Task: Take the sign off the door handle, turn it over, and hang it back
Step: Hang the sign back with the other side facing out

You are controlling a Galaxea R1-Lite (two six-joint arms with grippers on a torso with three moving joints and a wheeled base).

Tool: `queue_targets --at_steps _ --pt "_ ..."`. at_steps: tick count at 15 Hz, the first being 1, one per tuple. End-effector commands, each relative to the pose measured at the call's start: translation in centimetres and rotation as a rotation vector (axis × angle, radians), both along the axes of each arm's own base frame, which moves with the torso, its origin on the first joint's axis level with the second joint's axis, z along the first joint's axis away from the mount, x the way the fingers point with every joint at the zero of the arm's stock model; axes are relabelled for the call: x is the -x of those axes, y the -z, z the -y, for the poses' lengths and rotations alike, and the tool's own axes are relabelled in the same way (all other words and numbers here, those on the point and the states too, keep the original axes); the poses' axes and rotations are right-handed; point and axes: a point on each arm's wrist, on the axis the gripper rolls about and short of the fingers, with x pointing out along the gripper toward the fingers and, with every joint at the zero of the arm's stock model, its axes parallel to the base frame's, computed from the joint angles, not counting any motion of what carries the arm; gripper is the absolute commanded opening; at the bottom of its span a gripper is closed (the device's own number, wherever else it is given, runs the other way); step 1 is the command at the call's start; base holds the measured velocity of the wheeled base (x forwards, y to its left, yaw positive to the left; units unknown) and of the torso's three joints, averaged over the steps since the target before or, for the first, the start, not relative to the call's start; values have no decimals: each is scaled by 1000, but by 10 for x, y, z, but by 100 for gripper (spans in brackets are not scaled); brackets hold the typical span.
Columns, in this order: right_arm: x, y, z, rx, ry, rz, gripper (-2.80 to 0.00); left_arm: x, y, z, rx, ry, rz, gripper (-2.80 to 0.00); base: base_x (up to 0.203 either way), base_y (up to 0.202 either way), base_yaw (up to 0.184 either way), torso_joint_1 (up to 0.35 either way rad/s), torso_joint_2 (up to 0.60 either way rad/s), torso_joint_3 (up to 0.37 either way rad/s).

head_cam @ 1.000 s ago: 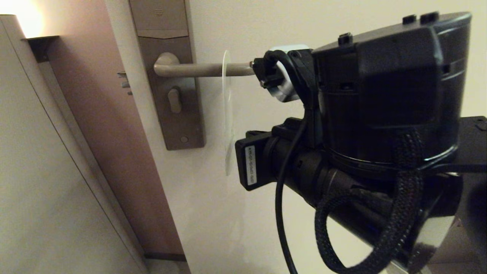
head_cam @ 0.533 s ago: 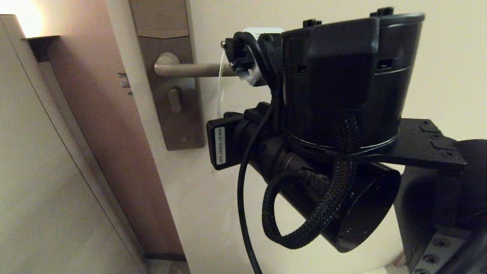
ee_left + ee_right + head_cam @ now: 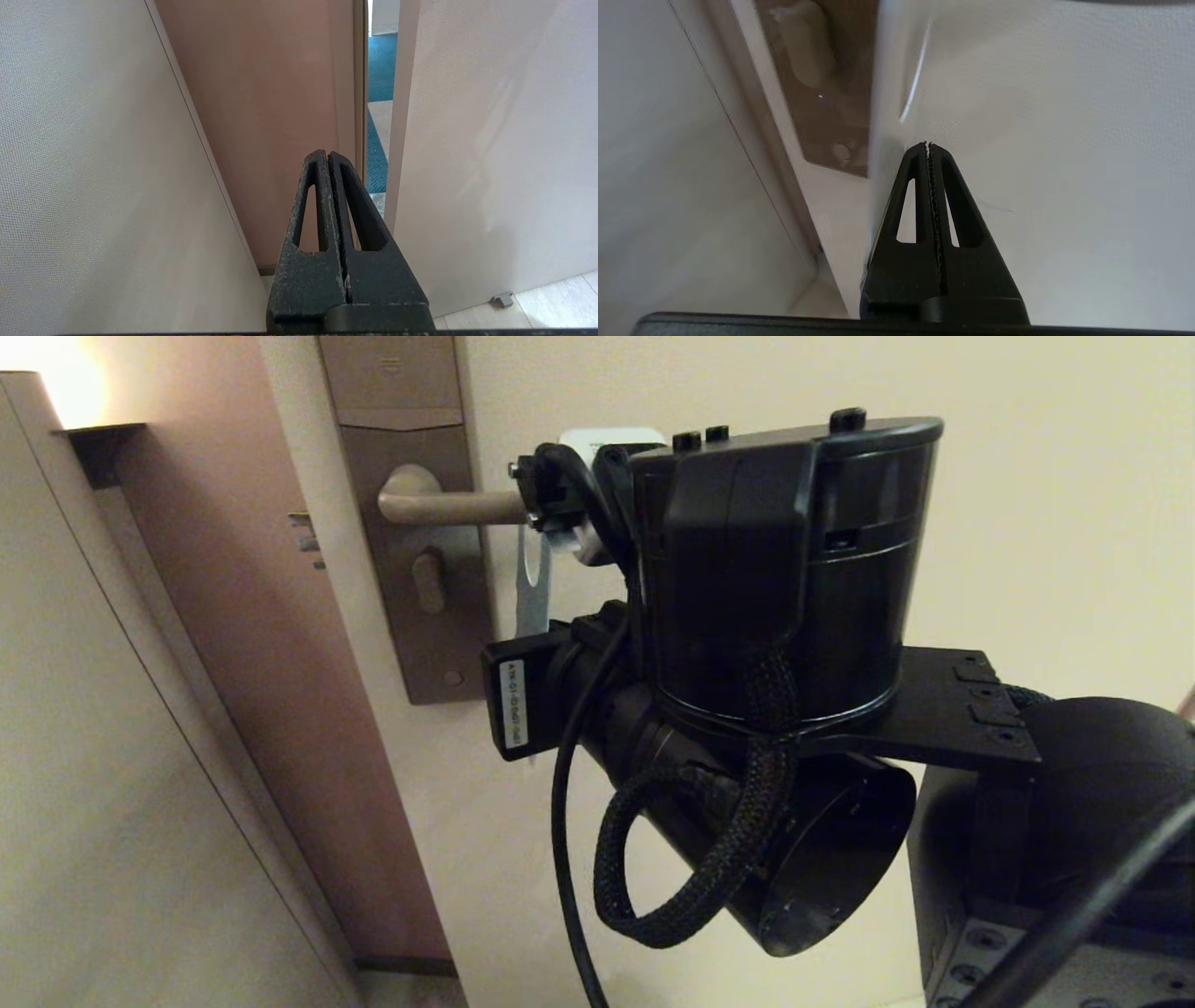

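The left gripper [image 3: 329,156] is pointing its two black fingers [image 3: 310,205], pressed flat together, toward a narrow gap [image 3: 378,116] between a brown door frame [image 3: 280,93] and a pale door [image 3: 490,140]. Blue carpet [image 3: 379,140] is showing through that gap. A textured pale wall [image 3: 84,177] is standing beside the frame, opposite the gap. A small grey doorstop [image 3: 502,298] is sitting on the floor at the door's foot.

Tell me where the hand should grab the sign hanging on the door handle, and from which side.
Probably the lower part of the sign, below the handle. The card hangs edge-on to the head camera, flat faces toward the lock plate and the lever's tip, so one finger belongs on each face. The right hand, shut beside it, would open first and come in from the room side.
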Motion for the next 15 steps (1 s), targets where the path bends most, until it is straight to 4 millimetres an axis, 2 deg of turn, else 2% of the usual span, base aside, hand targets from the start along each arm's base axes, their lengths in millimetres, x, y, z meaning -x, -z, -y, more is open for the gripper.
queue_targets --at_steps 1,7,15 --pt "3 -2 -6 -15 -10 5 -280 0 0 0 0 1 0 -280 0 0 0 0 0 0" --pt "16 -4 -24 -46 -63 21 -280 0 0 0 0 1 0 -280 0 0 0 0 0 0" --pt "18 0 -48 -136 -89 68 -280 0 0 0 0 1 0 -280 0 0 0 0 0 0"
